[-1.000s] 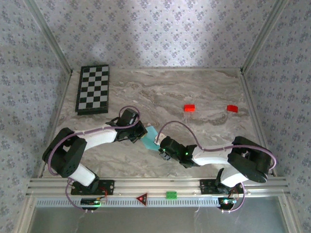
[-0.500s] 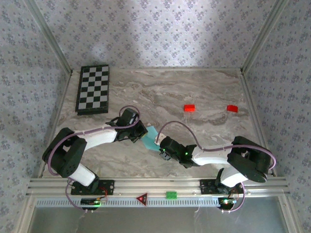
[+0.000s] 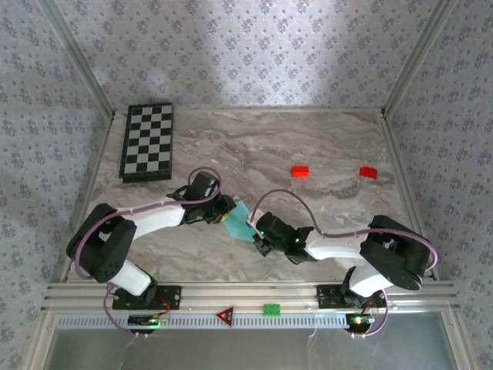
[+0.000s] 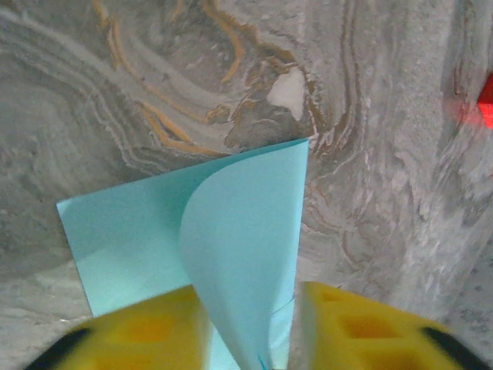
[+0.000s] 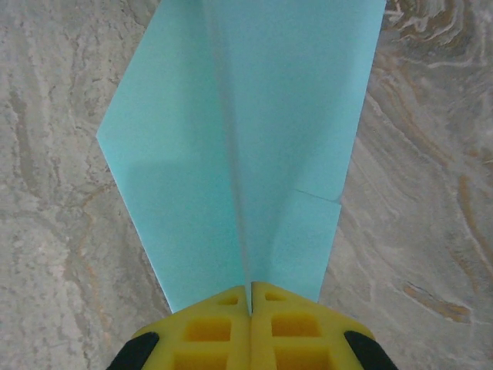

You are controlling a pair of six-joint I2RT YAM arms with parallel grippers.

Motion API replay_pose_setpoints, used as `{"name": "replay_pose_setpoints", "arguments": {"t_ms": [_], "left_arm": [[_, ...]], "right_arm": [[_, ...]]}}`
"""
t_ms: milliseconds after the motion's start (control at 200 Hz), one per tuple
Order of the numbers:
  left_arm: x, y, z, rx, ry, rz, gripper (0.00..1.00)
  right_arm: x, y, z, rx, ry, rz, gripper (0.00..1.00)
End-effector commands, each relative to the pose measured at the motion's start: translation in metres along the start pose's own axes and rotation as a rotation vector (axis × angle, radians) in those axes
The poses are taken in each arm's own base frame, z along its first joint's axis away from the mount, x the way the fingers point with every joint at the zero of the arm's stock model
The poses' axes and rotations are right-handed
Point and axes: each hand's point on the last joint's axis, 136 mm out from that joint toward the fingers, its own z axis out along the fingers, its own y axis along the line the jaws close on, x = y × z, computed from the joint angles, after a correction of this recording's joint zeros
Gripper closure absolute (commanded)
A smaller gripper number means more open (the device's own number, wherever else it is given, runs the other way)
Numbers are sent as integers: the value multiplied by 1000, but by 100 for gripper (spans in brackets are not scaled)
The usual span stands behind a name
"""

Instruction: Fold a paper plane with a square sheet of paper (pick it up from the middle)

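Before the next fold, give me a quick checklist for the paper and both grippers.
1. Right gripper shut on the paper plane at its centre crease: ok.
2. Left gripper jaws apart, not pinching the curled flap between them: ok.
3. Paper lying flat on the table: not ok, one flap curls upward.
4. Red blocks well apart from the paper: ok.
5. Chessboard apart from the paper: ok.
6. Crease sharp along its whole length: cannot tell.
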Motion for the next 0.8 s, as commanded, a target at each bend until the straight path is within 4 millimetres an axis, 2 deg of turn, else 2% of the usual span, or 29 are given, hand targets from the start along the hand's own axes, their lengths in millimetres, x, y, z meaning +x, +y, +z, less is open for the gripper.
{"name": "replay_pose_setpoints", "arguments": {"t_ms": [0,115,310,525,795], "left_arm": [[-11,2,-24,-26,-81,38,45],[-21,12,-48,-67,-175,52,31],[-27,21,-70,-35,-251,30,27],[-26,26,-71,-12,-247,12,27],[-23,21,-65,-10,-213,17,27]], "right_arm": [[-7,11,2,-121,7,131,100],[-14,10,3,-202,-5,275,100],[-23,6,5,-284,-19,438,100],[-27,4,10,-349,-10,543,100],[-16,2,23,-312,51,589,99]]}}
